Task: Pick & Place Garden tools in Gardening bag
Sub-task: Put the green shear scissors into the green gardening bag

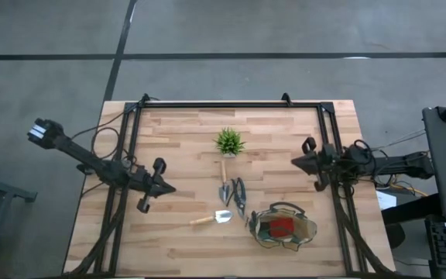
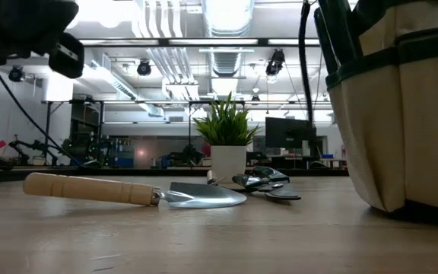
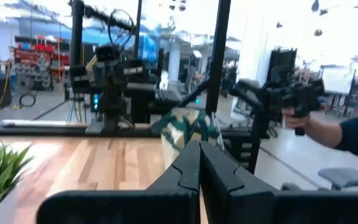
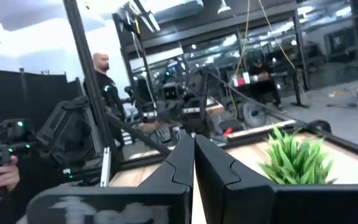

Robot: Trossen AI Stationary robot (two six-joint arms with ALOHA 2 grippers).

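The table (image 1: pixel 169 128) holds two trowels (image 1: pixel 211 218), one pair of shears (image 1: pixel 239 195), one plant (image 1: pixel 229 142), one bag (image 1: pixel 308 232) and one red glove (image 1: pixel 281 225).

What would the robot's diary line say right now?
left hand: shut, idle, table's left | right hand: shut, idle, table's right | bag: red item inside | trowels, shears: on table

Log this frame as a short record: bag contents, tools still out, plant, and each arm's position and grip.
bag: gardening bag at the table's near right, red glove-like item inside
tools out: trowel left of the bag; second trowel and one pair of pruning shears between plant and bag
plant: potted plant, upright mid-table
left gripper: shut, empty, left side
right gripper: shut, empty, right side
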